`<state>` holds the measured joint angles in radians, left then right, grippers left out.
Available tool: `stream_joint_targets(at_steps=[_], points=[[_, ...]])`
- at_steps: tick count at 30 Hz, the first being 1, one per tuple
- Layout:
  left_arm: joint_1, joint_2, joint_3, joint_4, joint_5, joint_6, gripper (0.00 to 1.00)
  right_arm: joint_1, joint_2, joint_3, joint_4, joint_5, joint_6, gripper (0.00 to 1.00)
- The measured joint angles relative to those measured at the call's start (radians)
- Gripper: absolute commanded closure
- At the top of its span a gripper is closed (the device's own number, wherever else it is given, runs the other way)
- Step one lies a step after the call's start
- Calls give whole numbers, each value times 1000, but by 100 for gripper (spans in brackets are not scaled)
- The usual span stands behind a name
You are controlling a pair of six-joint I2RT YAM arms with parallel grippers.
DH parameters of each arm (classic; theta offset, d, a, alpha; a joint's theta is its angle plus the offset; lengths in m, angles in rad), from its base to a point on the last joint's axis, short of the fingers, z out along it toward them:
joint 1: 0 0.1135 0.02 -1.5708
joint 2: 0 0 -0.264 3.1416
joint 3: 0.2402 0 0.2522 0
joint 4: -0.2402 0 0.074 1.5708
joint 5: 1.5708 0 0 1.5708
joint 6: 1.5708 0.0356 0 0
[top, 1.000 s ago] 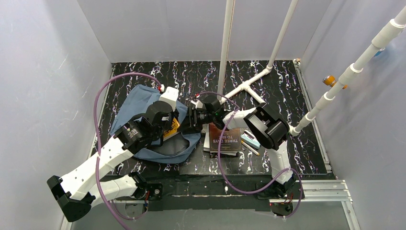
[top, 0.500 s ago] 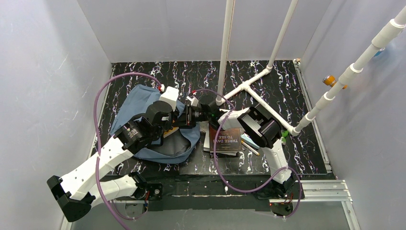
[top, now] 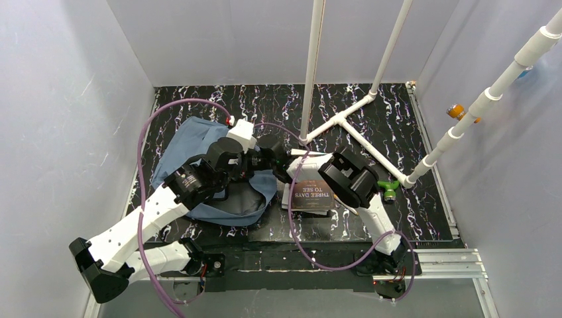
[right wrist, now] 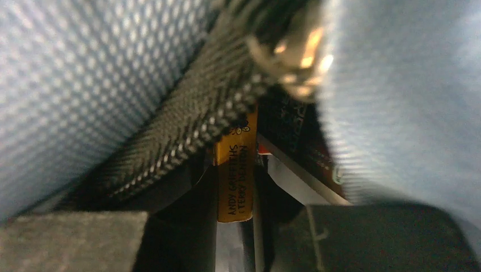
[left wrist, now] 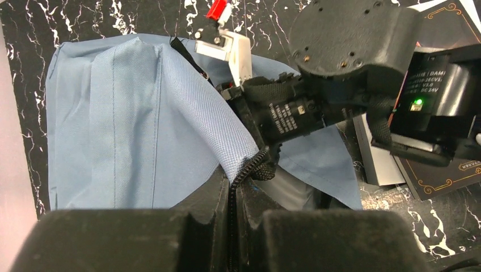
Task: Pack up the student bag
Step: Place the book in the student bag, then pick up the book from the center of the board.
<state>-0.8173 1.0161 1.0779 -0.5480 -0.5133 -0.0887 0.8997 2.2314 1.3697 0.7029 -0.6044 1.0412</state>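
The slate-blue student bag (top: 192, 142) lies left of centre on the black marbled table. My left gripper (left wrist: 233, 184) is shut on the bag's dark zipper edge (left wrist: 249, 167) and holds the opening up. It sits at the bag's right side in the top view (top: 252, 169). My right gripper (right wrist: 235, 178) is shut on a yellow-spined book (right wrist: 233, 170) and is pushed inside the bag's opening, with blue fabric and zipper tape (right wrist: 187, 130) around it. In the top view its fingers are hidden by the bag; only its wrist (top: 273, 151) shows.
A dark book titled "Three Days to See" (top: 311, 192) lies on a stack right of the bag, under my right arm. A white pipe frame (top: 344, 122) crosses the table behind it. A green object (top: 388, 189) lies near the pipe at right.
My right gripper has moved left, carrying the yellow book into the bag's opening; the book no longer shows from above. My left gripper has shifted slightly right, still holding the zipper edge.
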Motion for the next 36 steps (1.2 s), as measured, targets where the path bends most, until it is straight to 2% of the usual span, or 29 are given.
stream_joint_targets(at_steps=[2, 5, 11, 18, 21, 24, 27, 31, 36], points=[[0, 2, 0, 1, 3, -6, 100, 18, 1, 2, -3, 37, 8, 59], [0, 1, 0, 2, 2, -16, 100, 17, -11, -17, 2, 62, -2, 53], [0, 1, -6, 23, -11, -23, 100, -50, -163, -195, -57, 78, -74, 35], [0, -13, -26, 40, -29, -24, 100, -93, -401, -221, -418, 127, -349, 25], [0, -18, -37, 49, -29, -27, 100, -94, -520, -221, -584, 184, -468, 20], [0, -18, -45, 54, -29, -35, 100, -105, -645, -222, -758, 267, -567, 11], [-1, -17, -53, 63, -25, -43, 100, -142, -771, -260, -892, 373, -624, 2], [-1, -8, -57, 77, -16, -48, 100, -240, -944, -376, -1061, 478, -625, 1], [-1, 14, -58, 84, 4, -53, 100, -421, -1086, -520, -1221, 448, -602, 2]])
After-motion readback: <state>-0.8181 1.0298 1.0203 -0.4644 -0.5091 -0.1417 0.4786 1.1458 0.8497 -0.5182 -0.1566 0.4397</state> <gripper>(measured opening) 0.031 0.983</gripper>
